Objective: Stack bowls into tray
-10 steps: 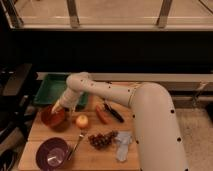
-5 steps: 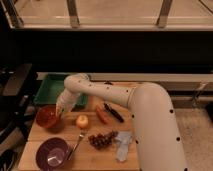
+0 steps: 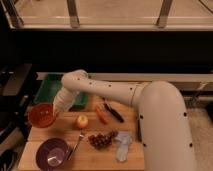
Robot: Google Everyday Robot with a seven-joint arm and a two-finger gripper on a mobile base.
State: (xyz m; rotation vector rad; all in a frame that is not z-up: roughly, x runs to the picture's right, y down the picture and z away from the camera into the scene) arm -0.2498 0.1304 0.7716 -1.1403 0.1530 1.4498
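The red-orange bowl point(image 3: 41, 115) hangs at the left edge of the wooden table, held at its right rim by my gripper point(image 3: 58, 111), which is shut on it. The bowl is just in front of and left of the green tray point(image 3: 50, 86), which lies at the table's back left, partly hidden by my arm. The purple bowl point(image 3: 51, 153) with a paler inside stands at the front left of the table, with a fork lying just to its right.
On the wooden table point(image 3: 125, 125) lie an apple point(image 3: 81, 121), a carrot point(image 3: 102, 116), a black-handled tool point(image 3: 115, 113), a bunch of grapes point(image 3: 102, 140) and a crumpled pale cloth point(image 3: 123, 145). A dark chair point(image 3: 12, 85) stands to the left.
My gripper was open and has now shut on the red-orange bowl at the table's left edge.
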